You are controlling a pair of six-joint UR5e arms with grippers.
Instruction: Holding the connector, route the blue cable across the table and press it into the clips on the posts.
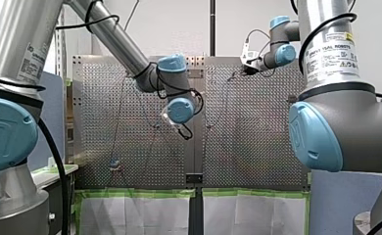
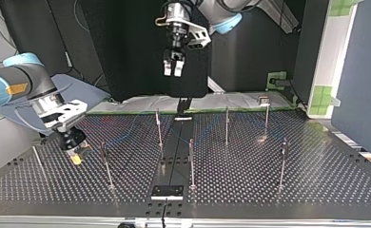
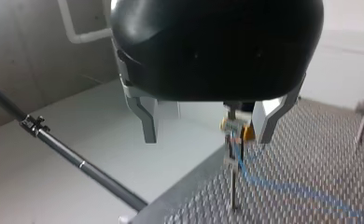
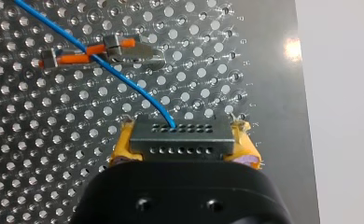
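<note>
right gripper (image 4: 184, 145): yellow pads clamped on both ends of the grey connector (image 4: 180, 133), low over the table (image 4: 40, 154).
left gripper (image 2: 172, 69): fingers spread wide, nothing in them; high over the table's far edge, well apart from the work.
blue cable (image 4: 124, 77): leaves the connector's face and crosses the clip (image 4: 105, 50) with the orange levers. Seated or only lying across it, cannot tell.
posts (image 2: 191, 161): several thin ones stand about the table; the nearest post (image 2: 106, 164) is just beside the right gripper.
risk, miss: pulled off-line, the cable would likely ride over a clip mouth and not snap in.
risk, strain: too much tension could tug the wire at the connector or bend a thin post.
risk, knock: a sideways sweep this close could strike the nearest post.
risk, slack: a loose run may snag other posts.
</note>
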